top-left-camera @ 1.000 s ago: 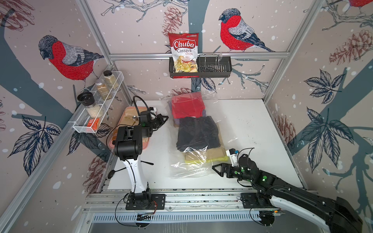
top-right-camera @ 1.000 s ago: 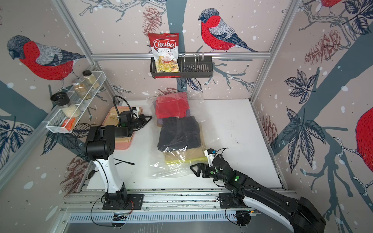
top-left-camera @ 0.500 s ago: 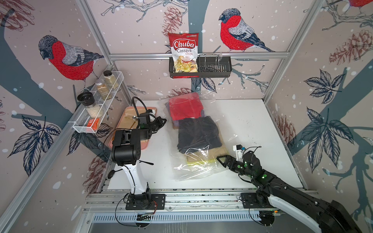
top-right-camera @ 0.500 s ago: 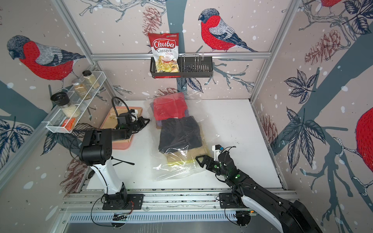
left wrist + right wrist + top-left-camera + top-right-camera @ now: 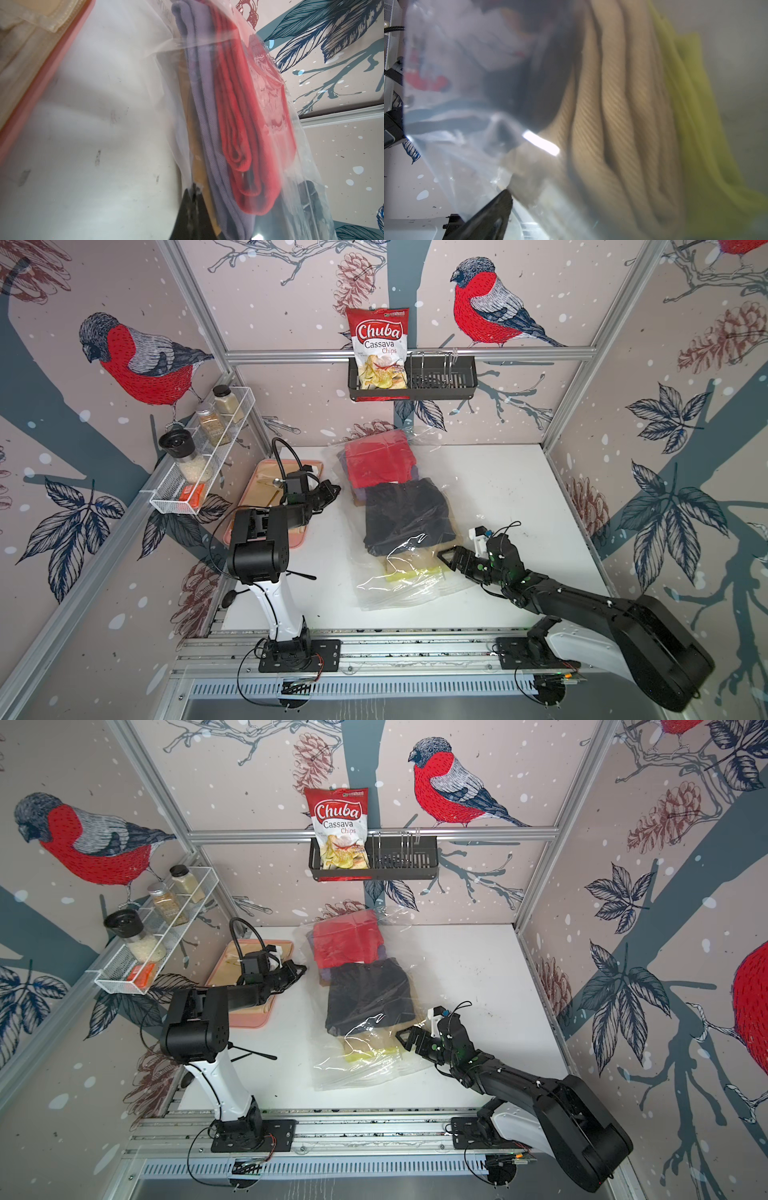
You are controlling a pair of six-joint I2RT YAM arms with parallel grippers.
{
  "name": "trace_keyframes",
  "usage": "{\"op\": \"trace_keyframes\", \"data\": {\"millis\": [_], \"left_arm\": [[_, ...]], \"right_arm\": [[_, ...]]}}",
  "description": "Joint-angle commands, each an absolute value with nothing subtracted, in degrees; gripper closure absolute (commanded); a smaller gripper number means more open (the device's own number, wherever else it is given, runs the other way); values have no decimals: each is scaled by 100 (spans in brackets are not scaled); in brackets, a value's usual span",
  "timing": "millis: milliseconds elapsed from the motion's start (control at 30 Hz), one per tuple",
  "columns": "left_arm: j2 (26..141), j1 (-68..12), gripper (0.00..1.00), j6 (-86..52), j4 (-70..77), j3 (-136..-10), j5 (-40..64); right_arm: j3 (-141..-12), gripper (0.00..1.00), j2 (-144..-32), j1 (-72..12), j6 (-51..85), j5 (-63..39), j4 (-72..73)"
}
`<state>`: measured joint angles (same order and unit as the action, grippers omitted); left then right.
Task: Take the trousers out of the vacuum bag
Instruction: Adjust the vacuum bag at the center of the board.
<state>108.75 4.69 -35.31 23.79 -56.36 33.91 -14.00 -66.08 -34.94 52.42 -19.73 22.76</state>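
Clear plastic of the vacuum bag (image 5: 399, 593) lies along the middle of the white table (image 5: 498, 489), the trousers (image 5: 405, 516) still stacked inside (red pair (image 5: 378, 460) at the far end, tan pair (image 5: 415, 562) and yellow pair (image 5: 399, 576) nearest the rail). The left gripper (image 5: 330, 494) is pinched closed on the bag's left edge beside the red pair. The right gripper (image 5: 449, 558), jaws spread wide, presses against the bag's right side at the tan pair.

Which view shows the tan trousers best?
The right wrist view: the tan trousers sit close up, folds clear, beside the yellow pair. In both top views only a strip shows below the black pair, through the glossy vacuum bag. The left wrist view misses them.
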Motion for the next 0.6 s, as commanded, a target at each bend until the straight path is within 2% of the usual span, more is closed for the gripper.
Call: {"op": "trace_keyframes", "data": {"millis": [0,567], "left_arm": [[10863,494,100,-3487,2504,-5684,3336],[10480,503,100,-3409,2368,-5519,2988]], "right_arm": [[-1565,0,-6712,-3437,5115,-1832,2909],[-2259,0,-7806,-2952,4909,-2035,3282]]}}
